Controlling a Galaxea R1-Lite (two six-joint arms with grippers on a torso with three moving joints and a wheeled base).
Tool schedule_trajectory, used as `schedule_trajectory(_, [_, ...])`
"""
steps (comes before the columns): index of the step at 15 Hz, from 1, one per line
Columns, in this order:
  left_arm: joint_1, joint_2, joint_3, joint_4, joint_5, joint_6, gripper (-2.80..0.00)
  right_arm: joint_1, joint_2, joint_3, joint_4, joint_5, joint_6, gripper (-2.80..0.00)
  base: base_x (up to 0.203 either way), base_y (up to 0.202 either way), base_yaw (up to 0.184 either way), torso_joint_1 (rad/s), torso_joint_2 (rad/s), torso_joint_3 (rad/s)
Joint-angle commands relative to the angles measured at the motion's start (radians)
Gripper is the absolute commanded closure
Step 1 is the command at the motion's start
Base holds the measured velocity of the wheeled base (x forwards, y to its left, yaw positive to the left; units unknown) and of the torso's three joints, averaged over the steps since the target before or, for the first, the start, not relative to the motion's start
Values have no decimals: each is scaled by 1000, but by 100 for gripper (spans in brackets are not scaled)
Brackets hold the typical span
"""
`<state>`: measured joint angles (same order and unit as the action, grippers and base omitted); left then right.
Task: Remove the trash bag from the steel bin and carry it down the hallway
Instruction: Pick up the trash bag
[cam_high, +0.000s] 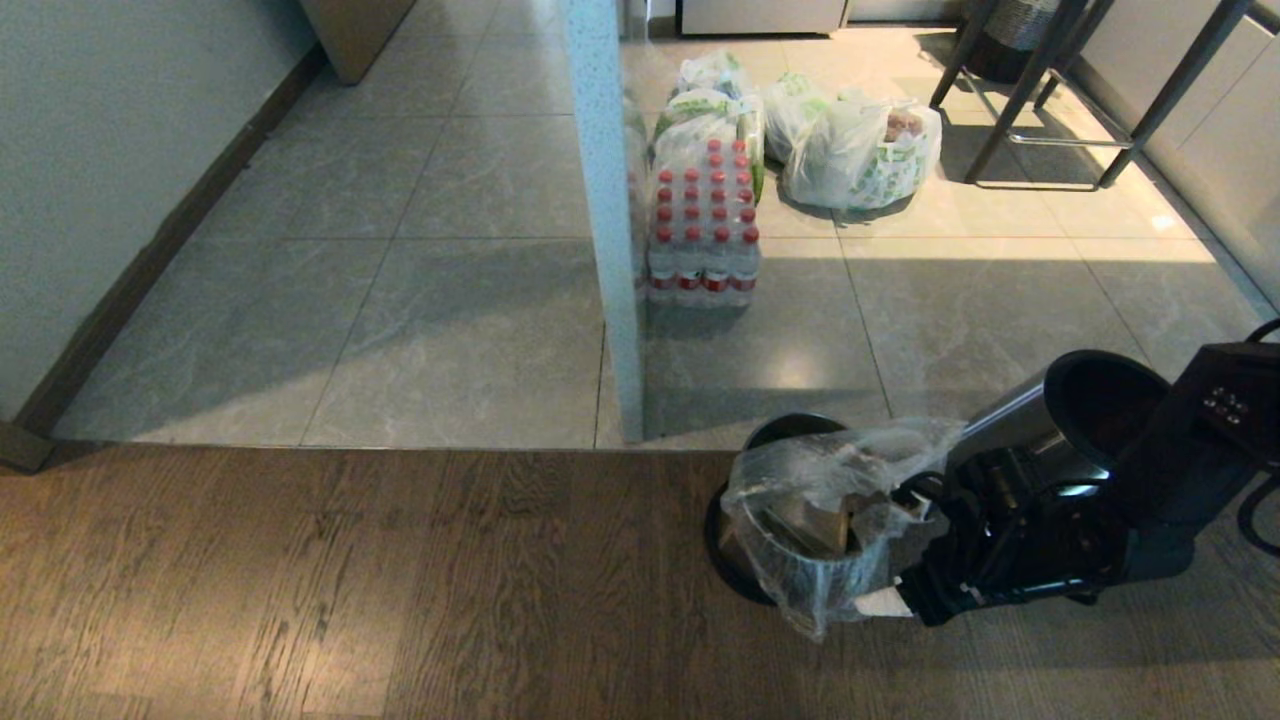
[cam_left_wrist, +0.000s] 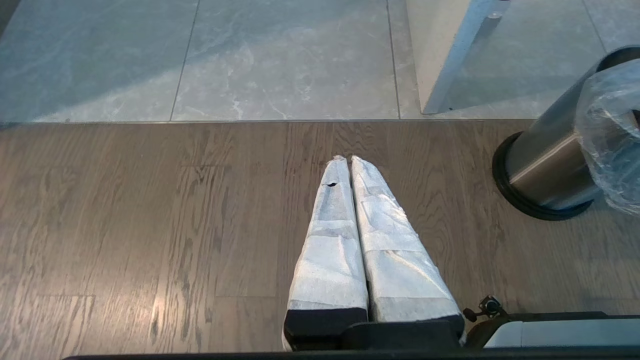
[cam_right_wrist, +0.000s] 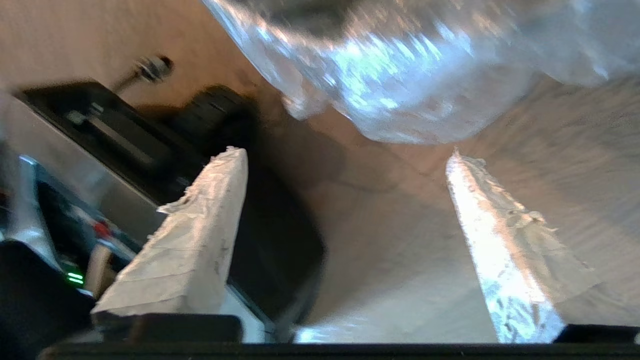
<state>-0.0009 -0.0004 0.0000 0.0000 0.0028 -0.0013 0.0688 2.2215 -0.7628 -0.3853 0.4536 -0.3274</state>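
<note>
The trash bag (cam_high: 815, 520) sits upright in the steel bin (cam_high: 800, 575) on the wood floor (cam_high: 350, 580), mouth upward. At its three o'clock, the right gripper (cam_right_wrist: 345, 160) gapes wide, empty. Bottled water (cam_high: 703, 235) stands at twelve o'clock; the left gripper (cam_left_wrist: 348, 159) is closed.
</note>
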Motion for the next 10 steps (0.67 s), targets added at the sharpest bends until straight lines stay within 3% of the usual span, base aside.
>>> schedule_trajectory(1, [-1, -1, 1, 0, 0, 0, 0, -28, 15, 7, 0, 5, -63, -280, 0, 0, 0, 0, 0, 0])
schedule_trajectory(2, [-1, 0, 0, 0, 0, 0, 0, -43, 26, 8, 8, 8, -93, -280, 0, 0, 0, 0, 0, 0])
schedule_trajectory(10, [-1, 0, 2, 0, 0, 0, 0, -46, 146, -67, -86, 18, -90, -280, 0, 0, 0, 0, 0, 0])
